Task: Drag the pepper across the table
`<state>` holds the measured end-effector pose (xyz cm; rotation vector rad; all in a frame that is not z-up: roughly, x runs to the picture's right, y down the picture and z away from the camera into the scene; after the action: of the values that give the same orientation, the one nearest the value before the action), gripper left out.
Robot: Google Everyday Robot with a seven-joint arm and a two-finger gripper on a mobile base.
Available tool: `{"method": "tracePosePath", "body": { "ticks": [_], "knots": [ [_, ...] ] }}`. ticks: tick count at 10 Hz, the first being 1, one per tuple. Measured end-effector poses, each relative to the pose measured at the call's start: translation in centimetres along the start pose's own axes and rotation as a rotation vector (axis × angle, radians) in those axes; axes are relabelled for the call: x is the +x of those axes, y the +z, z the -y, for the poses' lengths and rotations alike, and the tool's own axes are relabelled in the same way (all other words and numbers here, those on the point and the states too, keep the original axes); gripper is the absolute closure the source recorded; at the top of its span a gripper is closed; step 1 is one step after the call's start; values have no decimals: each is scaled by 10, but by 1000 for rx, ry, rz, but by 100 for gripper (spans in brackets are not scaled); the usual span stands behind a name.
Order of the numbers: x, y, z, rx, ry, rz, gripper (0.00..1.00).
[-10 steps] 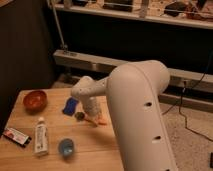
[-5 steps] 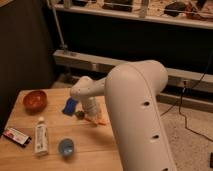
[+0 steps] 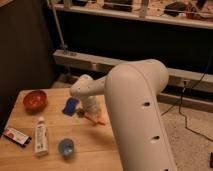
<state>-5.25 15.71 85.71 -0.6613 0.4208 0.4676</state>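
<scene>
Pepper being shown lying on table, near its middle, just right of flat blue piece. Gripper being held low at pepper's end nearer blue piece; whether clamped or apart cannot be told.

Lab-like workspace: metal rack with cables behind, speckled floor, claw low over small wooden table.
</scene>
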Motion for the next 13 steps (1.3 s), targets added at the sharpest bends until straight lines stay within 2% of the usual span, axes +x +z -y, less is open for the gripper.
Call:
{"method": "tracePosePath", "body": {
  "ticks": [7,13],
  "knots": [
    [-15,2,8,35,-8,-24,79],
    [-30,-8,23,63,18,-9,79]
  ]
}}
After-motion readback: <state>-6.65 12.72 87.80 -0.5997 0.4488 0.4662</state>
